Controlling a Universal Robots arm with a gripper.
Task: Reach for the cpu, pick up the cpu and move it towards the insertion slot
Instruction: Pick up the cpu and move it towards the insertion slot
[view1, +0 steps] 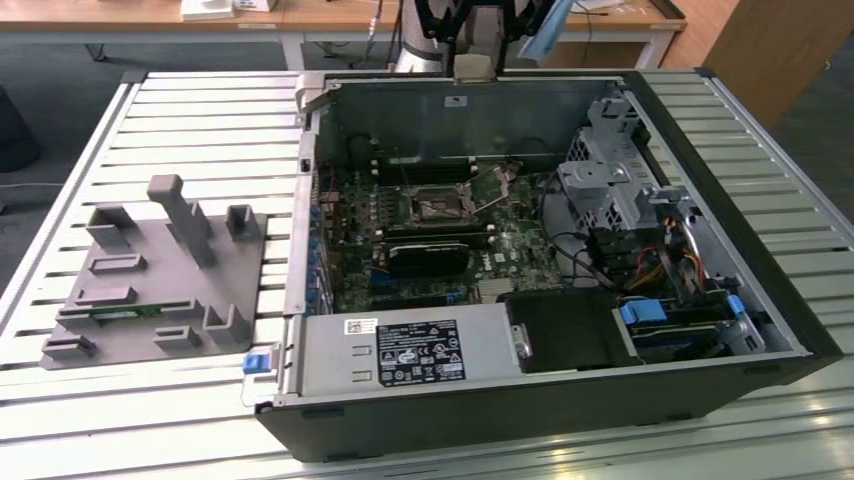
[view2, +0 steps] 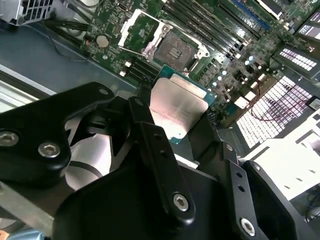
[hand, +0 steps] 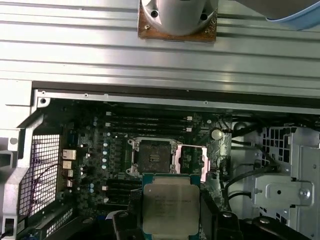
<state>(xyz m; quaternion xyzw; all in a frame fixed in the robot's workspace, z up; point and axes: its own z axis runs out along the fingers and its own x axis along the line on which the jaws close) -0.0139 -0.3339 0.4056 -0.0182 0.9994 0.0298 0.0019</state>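
Between the black fingers (view2: 150, 145) of the gripper (view2: 172, 122), close under the wrist cameras, sits the cpu (view2: 179, 109), its silver top with a pale green rim facing the lens in both wrist views. The fingers are clamped on the cpu (hand: 169, 207), one on each of two opposite edges, and the chip hangs level in the air above the motherboard (hand: 115, 150), touching nothing else.

Just beyond the chip, in the first wrist view, lies the insertion slot (hand: 152, 157): a dark square centre framed by a silver bracket, with its hinged cover (hand: 191, 162) lying open beside it. In the second wrist view the same slot (view2: 175, 50) shows past the far edge of the chip, near but apart from it. Long black memory slots (hand: 150, 120) run behind the socket.

Farther out, the exterior view takes in the whole open computer case (view1: 721, 180) lying on a slatted metal table (view1: 200, 110), the socket (view1: 438, 205) near the middle of the board. A grey fixture block (view1: 160, 270) with upright posts stands on the table at the exterior view's left, well apart from the case. Wooden desks (view1: 134, 15) stand beyond the table.
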